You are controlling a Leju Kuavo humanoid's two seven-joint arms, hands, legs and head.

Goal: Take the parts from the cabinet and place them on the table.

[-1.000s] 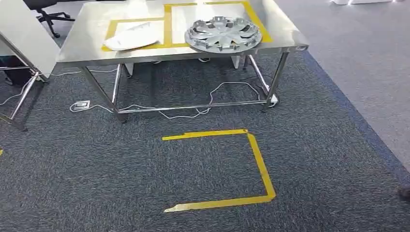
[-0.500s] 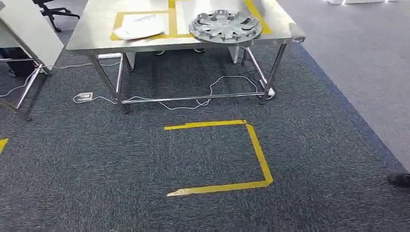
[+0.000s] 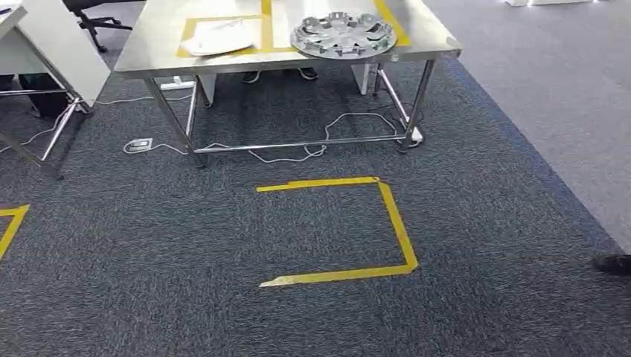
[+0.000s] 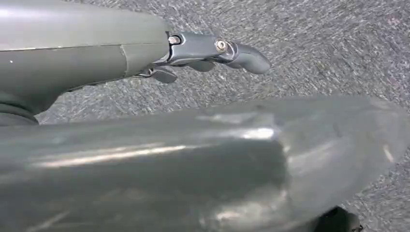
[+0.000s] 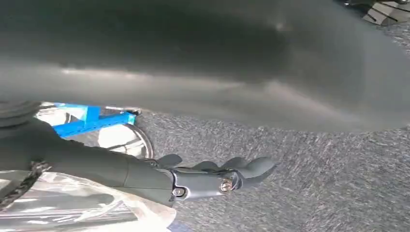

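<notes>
Overhead, you are looking down at a stainless steel table point(image 3: 149, 56) stretching across the upper middle of the head view. A silver hubcap point(image 3: 344, 34) is lying flat on the tabletop toward its right end, inside a yellow taped rectangle point(image 3: 266, 30). A white bagged part point(image 3: 216, 41) is lying in the taped box just to the left of it, the two well apart. White cables point(image 3: 298, 152) are trailing on the dark carpet point(image 3: 186, 282) under the table, and a floor socket point(image 3: 140, 144) is sitting near the left table leg. Yellow floor tape point(image 3: 394, 223) is marking three sides of a square in the middle of the frame. A second table point(image 3: 52, 44) is showing at the upper left, with an office chair point(image 3: 93, 15) behind it. A dark shoe point(image 3: 612, 262) is poking in at the right edge.

You are seeing the left hand point(image 4: 212, 53) in the left wrist view, hanging over carpet with fingers loosely spread and gripping nothing. You are seeing the right hand point(image 5: 212, 176) in the right wrist view, likewise with fingers apart and nothing in them; beside it a blue bracket point(image 5: 92, 121) and clear plastic wrapping point(image 5: 87, 208) are showing at the lower left of that frame.
</notes>
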